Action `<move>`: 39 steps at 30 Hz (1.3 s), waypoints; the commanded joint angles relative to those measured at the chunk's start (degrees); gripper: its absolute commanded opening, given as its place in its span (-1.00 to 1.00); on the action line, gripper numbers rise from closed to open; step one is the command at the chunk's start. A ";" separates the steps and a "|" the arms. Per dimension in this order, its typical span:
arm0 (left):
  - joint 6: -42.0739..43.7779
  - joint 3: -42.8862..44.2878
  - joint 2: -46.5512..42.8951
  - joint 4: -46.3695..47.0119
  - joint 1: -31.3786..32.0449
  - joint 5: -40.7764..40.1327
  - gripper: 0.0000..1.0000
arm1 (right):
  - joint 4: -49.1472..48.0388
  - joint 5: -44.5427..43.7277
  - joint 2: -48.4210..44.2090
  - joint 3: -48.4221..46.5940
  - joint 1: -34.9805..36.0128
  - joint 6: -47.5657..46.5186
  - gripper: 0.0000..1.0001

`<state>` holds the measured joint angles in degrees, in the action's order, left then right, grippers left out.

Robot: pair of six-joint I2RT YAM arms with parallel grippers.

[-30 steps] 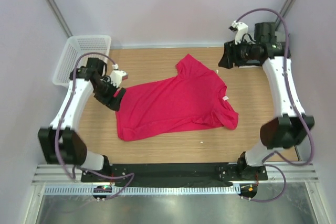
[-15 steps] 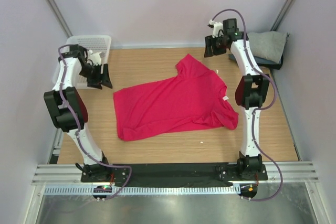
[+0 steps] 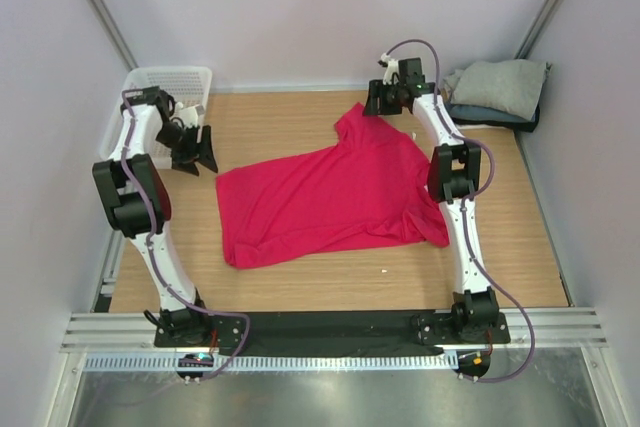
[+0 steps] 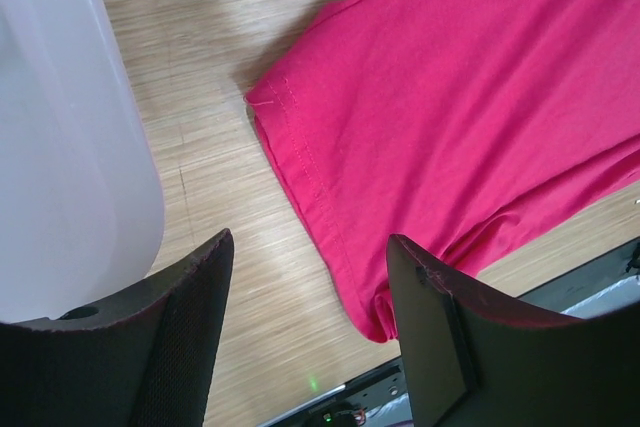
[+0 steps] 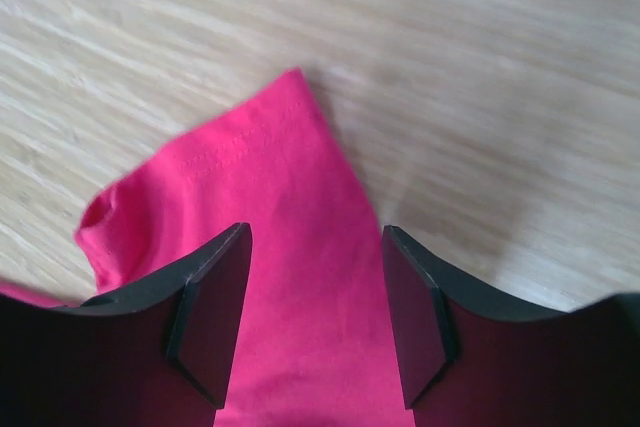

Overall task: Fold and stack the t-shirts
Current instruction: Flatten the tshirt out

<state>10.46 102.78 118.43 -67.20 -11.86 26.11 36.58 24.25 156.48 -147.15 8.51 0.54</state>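
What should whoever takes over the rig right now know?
Left gripper: open, empty, above the hem edge of the pink t-shirt.
Right gripper: open, empty, above its far sleeve.
The shirt lies spread on the table, unfolded.
Folded stack, grey on top, sits in the far right corner.
Left to do: fold the pink shirt, add it to the stack.

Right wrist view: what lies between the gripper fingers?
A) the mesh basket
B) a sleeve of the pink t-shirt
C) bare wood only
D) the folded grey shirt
B: the open right gripper frames the stitched sleeve of the pink t-shirt, which lies flat on the wooden table below it, ungripped.
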 commanded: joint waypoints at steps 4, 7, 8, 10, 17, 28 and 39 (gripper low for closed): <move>0.53 -0.73 1.10 0.05 -0.36 -1.68 0.28 | -11.43 -0.70 1.80 -3.76 0.01 6.14 0.24; 0.70 -1.53 0.66 -0.30 -0.36 -1.67 0.26 | -12.93 -0.96 2.94 -3.93 0.62 6.76 0.24; 0.88 -1.62 0.57 -0.56 -0.27 -1.67 0.26 | -13.37 -0.87 3.30 -4.02 0.80 6.93 0.24; 1.06 -1.62 0.22 -0.74 -0.27 -1.76 0.26 | -13.55 -0.70 3.74 -4.02 1.24 6.76 0.22; 0.71 -2.93 -1.80 -0.74 0.87 -1.94 0.26 | -13.55 -1.31 5.50 -4.02 2.73 6.14 -0.09; 1.32 -6.72 -3.03 -0.66 1.14 -3.26 0.25 | -13.02 -4.04 4.80 -3.32 2.82 5.97 -0.96; -0.61 -0.84 4.25 1.54 1.92 -3.52 0.24 | -11.27 -4.21 1.98 -1.39 0.19 4.74 -0.98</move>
<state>10.50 98.83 118.39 -69.45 -10.11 23.35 23.40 21.76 161.40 -149.03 10.26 6.35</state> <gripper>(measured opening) 0.619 0.031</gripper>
